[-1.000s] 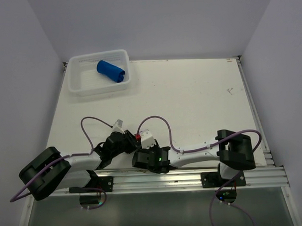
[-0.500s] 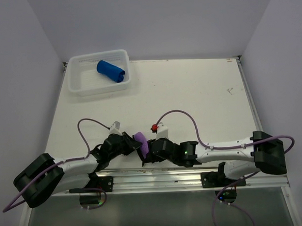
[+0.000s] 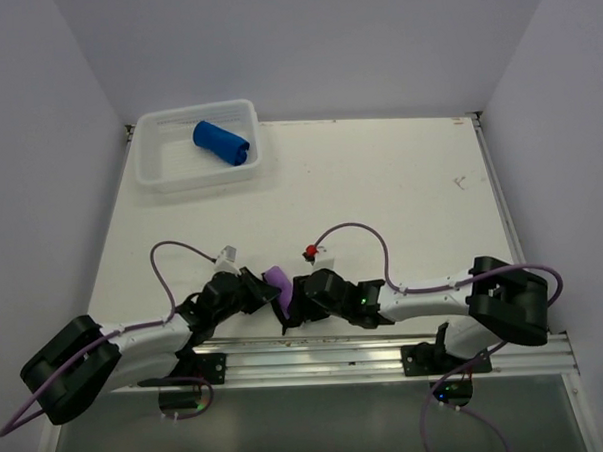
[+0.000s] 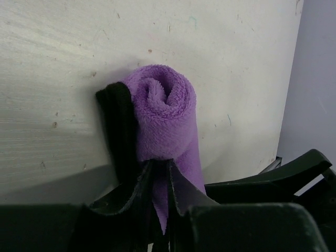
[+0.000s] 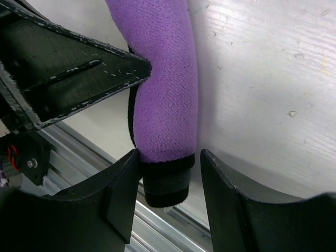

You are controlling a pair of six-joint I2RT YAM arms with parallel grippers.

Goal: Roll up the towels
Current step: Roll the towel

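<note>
- The light purple soft cloth towel with a dark edge [image 4: 165,113] lies rolled into a tight tube on the white table [image 3: 380,183], close to its near edge and between the two grippers
- The left gripper [image 4: 160,176] has its black fingers pressed together on a thin flap of the purple towel; the coiled end of the roll shows just beyond them
- The right gripper [image 5: 169,155] stands spread astride the dark-edged end of the same roll, one finger against the cloth and the other just beside it; it does not look clamped
- The roll's long axis runs straight out from between the right gripper's fingers, while the left gripper reaches it from the left side; both are equally near, so a carry would probably need a squeeze across the tube, or the coil may loosen
- The royal blue soft cloth towel [image 3: 222,142], already rolled, lies inside the white plastic mesh basket [image 3: 198,107] at the far left corner, well apart from both arms and on the left arm's side
- No brand, label or writing can be read in any view
</note>
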